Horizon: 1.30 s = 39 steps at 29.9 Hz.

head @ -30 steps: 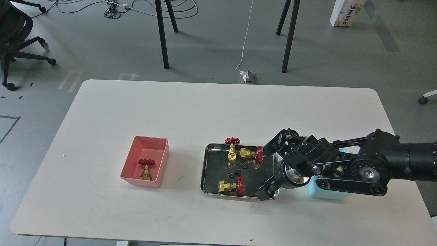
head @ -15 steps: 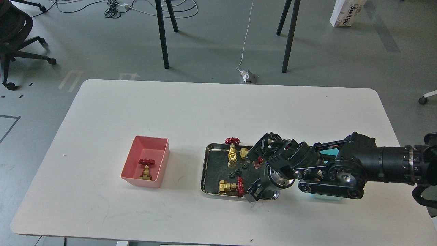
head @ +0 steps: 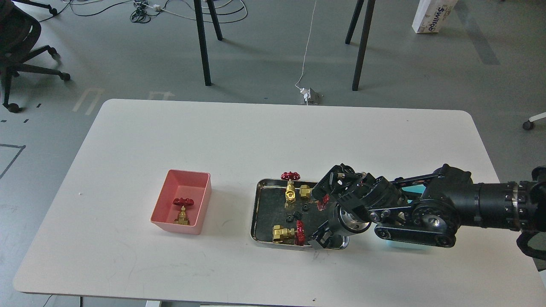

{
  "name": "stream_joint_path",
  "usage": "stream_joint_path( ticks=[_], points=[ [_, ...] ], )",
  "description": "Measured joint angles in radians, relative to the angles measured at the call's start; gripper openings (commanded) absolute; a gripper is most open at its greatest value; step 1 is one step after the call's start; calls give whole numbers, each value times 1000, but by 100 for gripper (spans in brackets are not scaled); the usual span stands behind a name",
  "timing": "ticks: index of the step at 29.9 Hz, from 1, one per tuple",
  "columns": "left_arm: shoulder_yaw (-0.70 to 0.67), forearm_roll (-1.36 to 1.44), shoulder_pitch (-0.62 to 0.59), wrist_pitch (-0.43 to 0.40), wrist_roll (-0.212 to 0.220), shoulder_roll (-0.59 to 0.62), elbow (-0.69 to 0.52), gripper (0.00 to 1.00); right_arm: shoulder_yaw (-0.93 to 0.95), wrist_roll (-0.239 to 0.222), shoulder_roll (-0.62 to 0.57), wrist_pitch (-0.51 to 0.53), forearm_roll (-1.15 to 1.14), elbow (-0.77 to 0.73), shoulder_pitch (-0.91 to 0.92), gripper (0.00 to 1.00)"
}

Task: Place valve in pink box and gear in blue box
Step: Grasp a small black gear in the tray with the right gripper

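The pink box stands left of centre on the table with one valve inside it. The steel tray holds three more valves: one upright, one partly behind my gripper, and one lying at the front. Three black gears lie in the tray's middle. My right gripper hovers over the tray's right half, jaws spread wide and empty. The blue box is almost wholly hidden behind my right arm. My left gripper is out of view.
The white table carries only the two boxes and the tray. My right arm lies across the table's right side. Beyond the far edge are table legs, cables and a chair on the floor.
My right arm has moved slightly left over the tray's right half, covering more of the rear valve. In the last half second it has barely moved.
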Motion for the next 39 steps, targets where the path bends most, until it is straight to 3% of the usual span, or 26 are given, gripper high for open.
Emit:
stream_joint_path(
  ticks=[5, 13, 34, 39],
  points=[
    [0, 0, -4, 0, 1, 1, 0, 91, 0, 0, 8, 0, -1, -39, -5, 78],
    [0, 0, -9, 0, 1, 10, 0, 91, -9, -1, 17, 0, -2, -51, -7, 63],
    [1, 1, -16, -2, 1, 16, 0, 91, -13, -62, 20, 0, 11, -38, -2, 9],
    [1, 0, -16, -3, 1, 17, 0, 91, -12, -72, 29, 0, 17, -25, 11, 4]
  ],
)
